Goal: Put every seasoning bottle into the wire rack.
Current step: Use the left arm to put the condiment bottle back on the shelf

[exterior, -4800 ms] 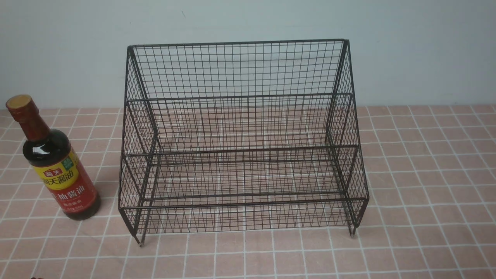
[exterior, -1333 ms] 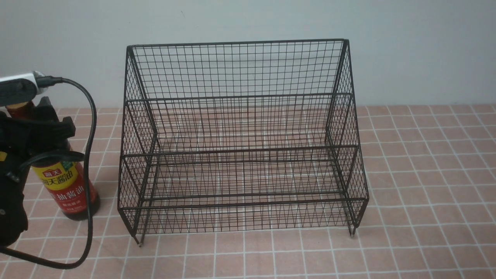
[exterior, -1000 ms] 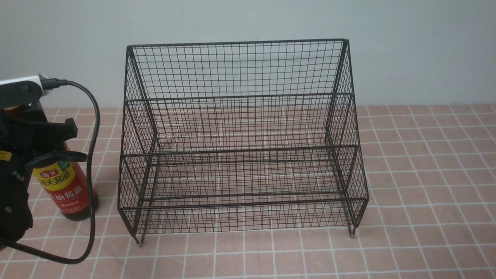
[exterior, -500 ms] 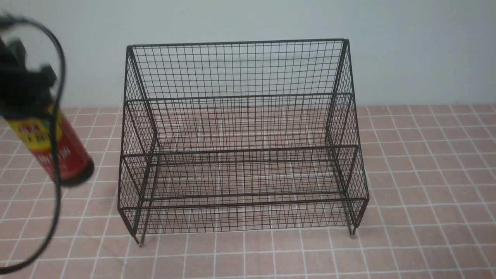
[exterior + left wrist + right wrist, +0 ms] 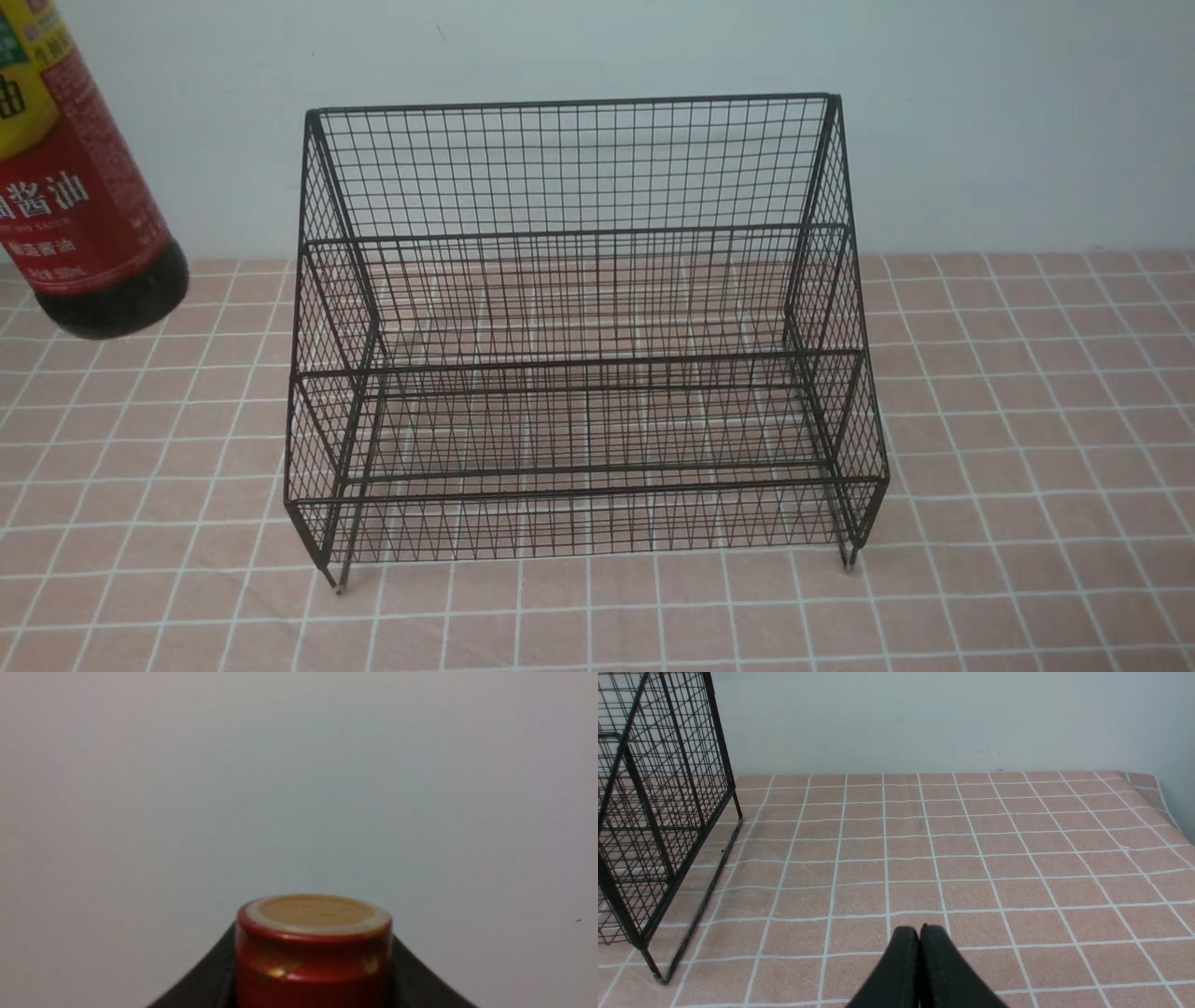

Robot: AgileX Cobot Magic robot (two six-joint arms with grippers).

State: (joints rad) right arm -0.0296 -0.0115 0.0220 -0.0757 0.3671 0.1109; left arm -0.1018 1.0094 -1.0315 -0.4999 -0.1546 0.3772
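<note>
The seasoning bottle (image 5: 70,196) hangs in the air at the far left of the front view, well above the table and left of the wire rack (image 5: 583,327). Only its lower body with the yellow-and-red label shows; its neck is cut off by the frame top. In the left wrist view its red neck and tan cap (image 5: 314,942) sit between my left gripper's black fingers (image 5: 201,984), which are shut on it. The left gripper itself is out of the front view. My right gripper (image 5: 920,935) is shut and empty, low over the table to the right of the rack (image 5: 654,812).
The pink tiled cloth (image 5: 1027,420) covers the table in front of a pale wall (image 5: 1027,121). The rack's shelves hold nothing. The cloth's right edge (image 5: 1164,807) shows in the right wrist view.
My left gripper closed on the bottle's neck on the table, then lifted it. In the last half second the bottle rose further and the arm left the front view.
</note>
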